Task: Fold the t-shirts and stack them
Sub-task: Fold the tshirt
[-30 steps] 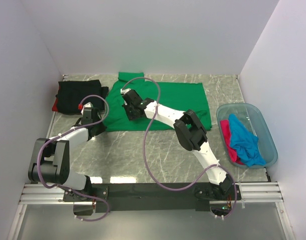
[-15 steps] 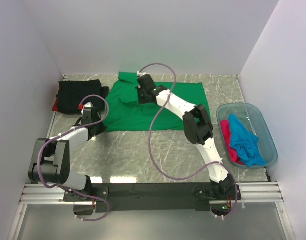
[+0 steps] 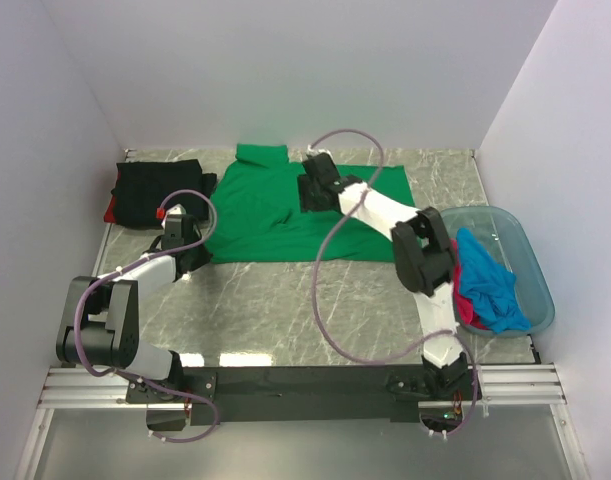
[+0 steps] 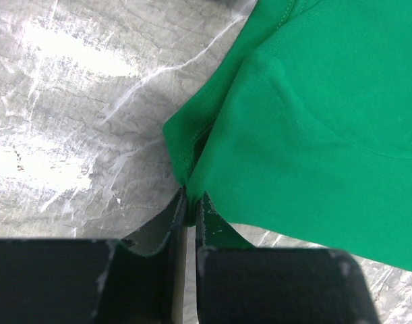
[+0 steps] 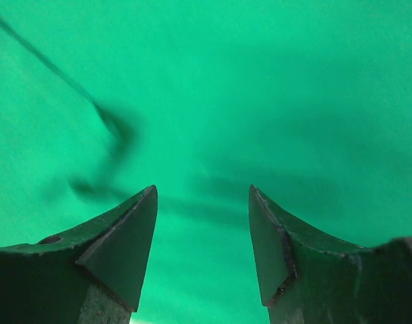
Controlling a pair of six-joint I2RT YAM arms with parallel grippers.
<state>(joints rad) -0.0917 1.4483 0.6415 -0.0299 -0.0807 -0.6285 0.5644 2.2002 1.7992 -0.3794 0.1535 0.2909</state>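
Left claw (image 4: 190,200): fingers pressed together, pinching near-left corner of green t-shirt (image 3: 285,215). Right claw (image 5: 202,202): fingers spread, holding nothing, above green cloth; contact cannot be told. Surface (image 3: 275,310): grey, marbled, with white walls around. Green t-shirt lies flat at centre, extending away from left claw and under right claw. Blue t-shirt (image 3: 490,285) and pink t-shirt (image 3: 453,262) in tub (image 3: 485,209) at right. Black t-shirt (image 3: 157,190) folded far left, on red t-shirt (image 3: 110,212).

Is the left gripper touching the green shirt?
Touching. The left wrist view shows the left gripper shut on a corner of the green shirt, with the cloth running into the narrow slit between its tips.
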